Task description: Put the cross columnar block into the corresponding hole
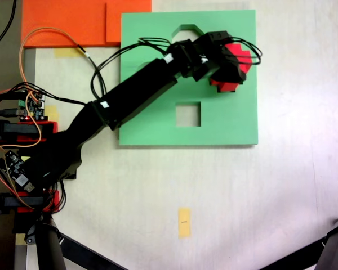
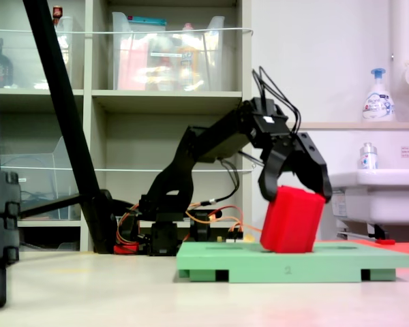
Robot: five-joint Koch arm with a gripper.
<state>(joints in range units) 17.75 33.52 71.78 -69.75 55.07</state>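
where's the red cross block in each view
First exterior view: the red cross block is upper right, over the right side of the green board, partly hidden by the end effector.
Second exterior view: right of centre, tilted, its bottom on the board, the end effector clamped on its top.
Shared landmark: the green board.

I see a pale table [image 1: 270, 197] carrying the green board [image 1: 225, 126], an orange sheet [image 1: 62, 22] at its far edge, a yellow tag [image 1: 184, 222], and what may be yellow tape [image 1: 67, 52].
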